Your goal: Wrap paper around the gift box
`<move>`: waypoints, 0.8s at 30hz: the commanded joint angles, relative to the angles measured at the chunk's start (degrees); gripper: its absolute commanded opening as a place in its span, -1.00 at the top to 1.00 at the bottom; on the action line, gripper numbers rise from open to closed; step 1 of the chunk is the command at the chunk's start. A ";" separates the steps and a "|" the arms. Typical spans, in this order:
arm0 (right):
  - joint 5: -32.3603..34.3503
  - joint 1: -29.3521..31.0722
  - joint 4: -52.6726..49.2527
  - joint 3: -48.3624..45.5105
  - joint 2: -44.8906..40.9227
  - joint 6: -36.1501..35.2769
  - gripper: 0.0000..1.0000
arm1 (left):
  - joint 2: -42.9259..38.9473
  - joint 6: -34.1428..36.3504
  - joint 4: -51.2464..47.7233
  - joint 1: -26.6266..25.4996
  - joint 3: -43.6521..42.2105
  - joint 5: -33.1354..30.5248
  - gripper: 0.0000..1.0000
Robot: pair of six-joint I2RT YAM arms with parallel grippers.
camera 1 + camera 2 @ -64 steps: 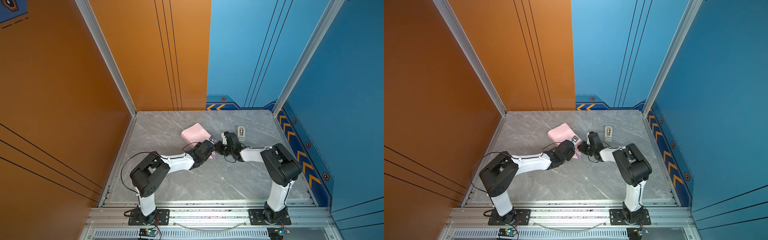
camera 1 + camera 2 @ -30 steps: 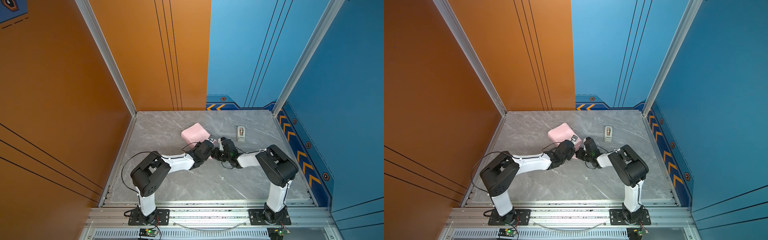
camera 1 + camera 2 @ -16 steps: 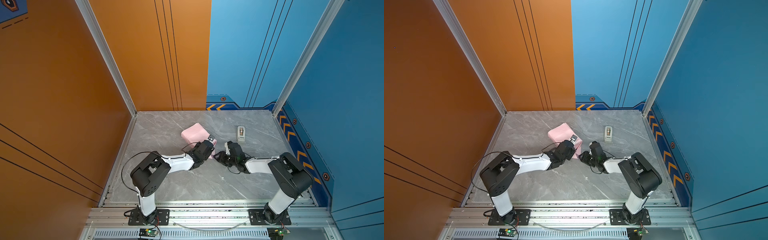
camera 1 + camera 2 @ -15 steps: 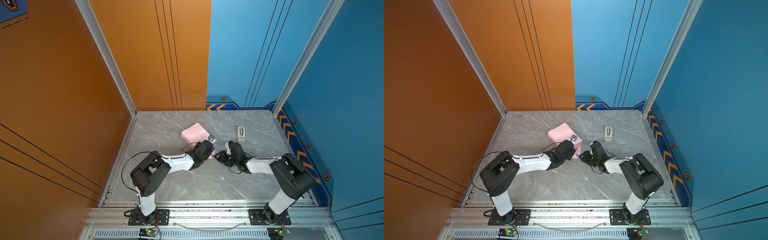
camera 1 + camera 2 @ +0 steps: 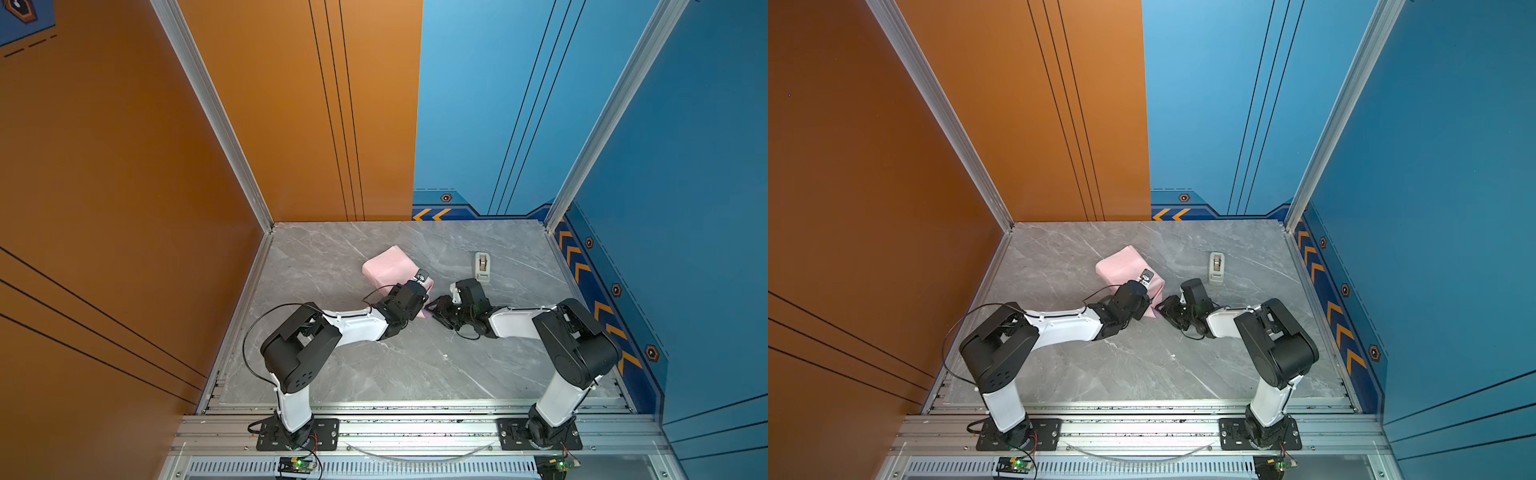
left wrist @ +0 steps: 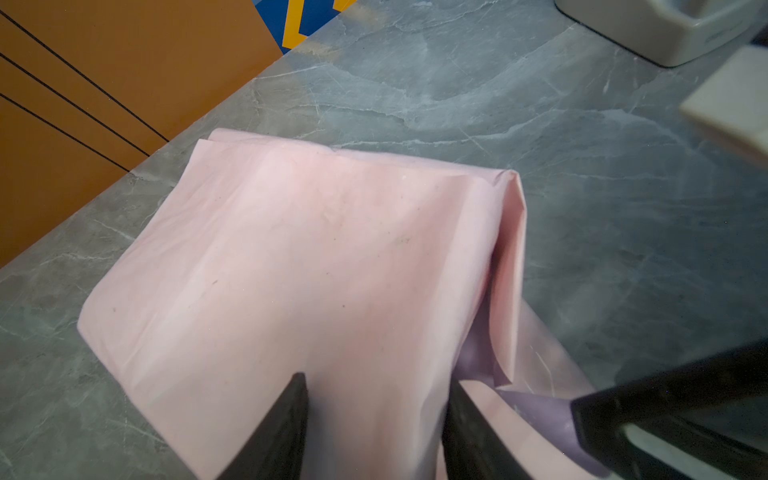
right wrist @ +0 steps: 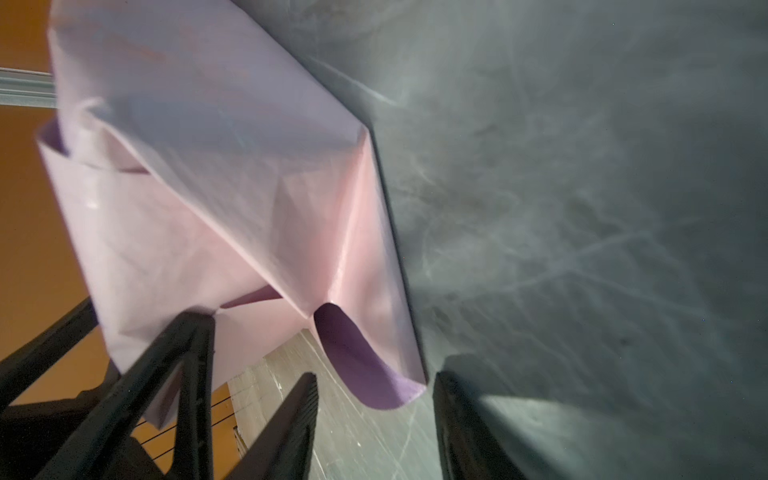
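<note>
Left hand [image 6: 376,380] closed on the folded pink paper [image 6: 311,270]; right hand [image 7: 376,376] released, fingers [image 7: 291,415] apart around its loose purple edge.

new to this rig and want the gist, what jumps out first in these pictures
The pink paper folded into a blocky bundle mid-table draws the eye first, with the left gripper clamped on its near edge. The right gripper stands open at a loose lilac flap, and a beige tape dispenser sits farther back.
</note>
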 commanded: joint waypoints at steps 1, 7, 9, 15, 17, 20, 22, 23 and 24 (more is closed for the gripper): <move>0.41 -0.40 -3.68 1.20 3.46 1.06 0.03 | 5.77 -2.61 -12.31 1.11 -4.15 8.87 -0.01; -2.26 -0.33 -1.29 3.72 6.65 0.97 0.03 | 5.85 -2.48 -12.22 1.39 -3.97 9.04 -0.01; -2.23 -0.33 -0.53 3.73 6.50 0.76 0.03 | 5.86 -2.41 -12.19 1.52 -3.91 9.18 -0.01; -2.21 -1.09 0.53 3.81 6.59 0.45 0.02 | 5.93 -2.43 -11.93 1.69 -3.84 9.55 -0.01; -1.20 -1.54 0.50 3.89 6.34 -1.06 0.00 | 5.98 -2.45 -11.77 1.68 -3.81 9.59 -0.01; 1.02 -2.17 -4.04 5.47 5.96 -4.55 -0.01 | 5.94 -2.49 -11.85 1.73 -3.92 9.50 -0.01; 1.50 -2.22 -6.61 6.39 5.48 -6.23 -0.01 | 5.81 -2.35 -11.83 1.72 -3.92 9.41 -0.01; 1.59 -2.17 -7.25 6.50 5.10 -6.57 -0.01 | 5.86 -2.34 -11.83 1.78 -3.93 9.41 -0.01; 1.83 -2.13 -7.92 6.44 4.58 -6.85 -0.01 | 5.86 -2.27 -11.94 1.84 -3.93 9.41 -0.01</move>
